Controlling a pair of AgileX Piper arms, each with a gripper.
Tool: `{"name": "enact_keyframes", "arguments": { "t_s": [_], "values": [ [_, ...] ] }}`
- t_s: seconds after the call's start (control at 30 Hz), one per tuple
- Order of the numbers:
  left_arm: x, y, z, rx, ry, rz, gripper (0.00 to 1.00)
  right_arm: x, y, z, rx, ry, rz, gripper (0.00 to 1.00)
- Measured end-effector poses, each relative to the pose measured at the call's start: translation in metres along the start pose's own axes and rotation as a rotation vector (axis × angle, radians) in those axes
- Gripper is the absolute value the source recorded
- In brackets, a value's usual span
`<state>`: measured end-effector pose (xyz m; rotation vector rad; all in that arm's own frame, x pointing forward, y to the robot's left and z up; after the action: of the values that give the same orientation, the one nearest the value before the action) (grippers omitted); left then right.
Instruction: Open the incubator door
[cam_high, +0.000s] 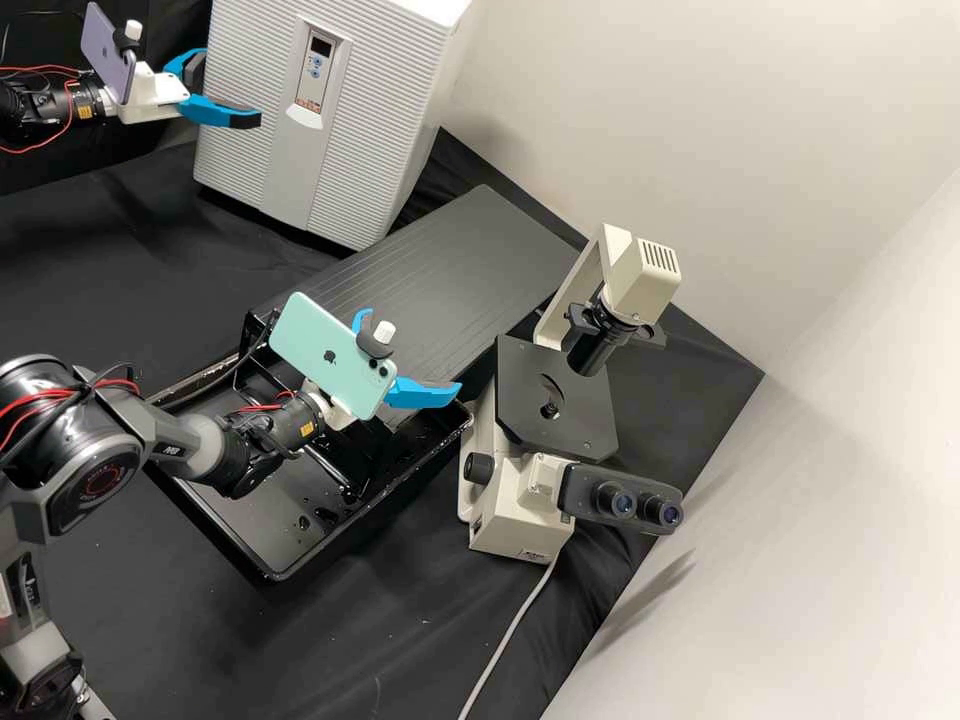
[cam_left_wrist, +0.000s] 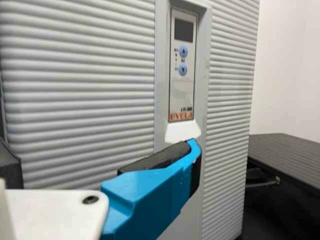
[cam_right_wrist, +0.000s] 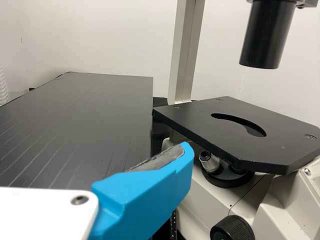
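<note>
The white ribbed incubator (cam_high: 390, 110) stands at the back left in the high view, its front door shut. My left gripper (cam_high: 232, 88) is open in front of the door's left part, fingers spread with nothing held. In the left wrist view, one blue finger of the left gripper (cam_left_wrist: 102, 156) overlaps the central strip just below the white lip (cam_left_wrist: 182, 131) under the control panel (cam_left_wrist: 182, 65); whether it touches cannot be told. Over the black tray, my right gripper (cam_high: 412, 350) is open and empty. The right gripper (cam_right_wrist: 100, 157) has a blue finger before the microscope.
A cream microscope with a black stage (cam_high: 565, 410) stands right of the right gripper. Below that arm lies a black tray (cam_high: 265, 572) with a dark frame in it. A flat ribbed black panel (cam_high: 460, 260) extends between incubator and microscope. A grey cable (cam_high: 505, 640) runs frontward.
</note>
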<state>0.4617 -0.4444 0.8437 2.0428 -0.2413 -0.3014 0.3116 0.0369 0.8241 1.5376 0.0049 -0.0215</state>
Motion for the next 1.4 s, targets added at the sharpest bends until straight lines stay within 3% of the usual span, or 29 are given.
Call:
{"name": "enact_keyframes", "arguments": {
  "t_s": [0.27, 0.63, 1.0, 1.4],
  "values": [
    [-0.001, 0.0, -0.001, 0.0, 0.001, 0.001, 1.0, 0.0, 0.0, 0.0, 0.0, 0.0, 0.0, 1.0],
    [-0.005, 0.013, -0.006, 0.013, 0.017, 0.026, 1.0, 0.0, 0.0, 0.0, 0.0, 0.0, 0.0, 1.0],
    [-0.005, 0.013, -0.007, 0.004, 0.017, 0.026, 1.0, 0.0, 0.0, 0.0, 0.0, 0.0, 0.0, 1.0],
    [0.002, 0.009, 0.01, -0.015, -0.025, 0.015, 1.0, 0.0, 0.0, 0.0, 0.0, 0.0, 0.0, 1.0]
  ]
}}
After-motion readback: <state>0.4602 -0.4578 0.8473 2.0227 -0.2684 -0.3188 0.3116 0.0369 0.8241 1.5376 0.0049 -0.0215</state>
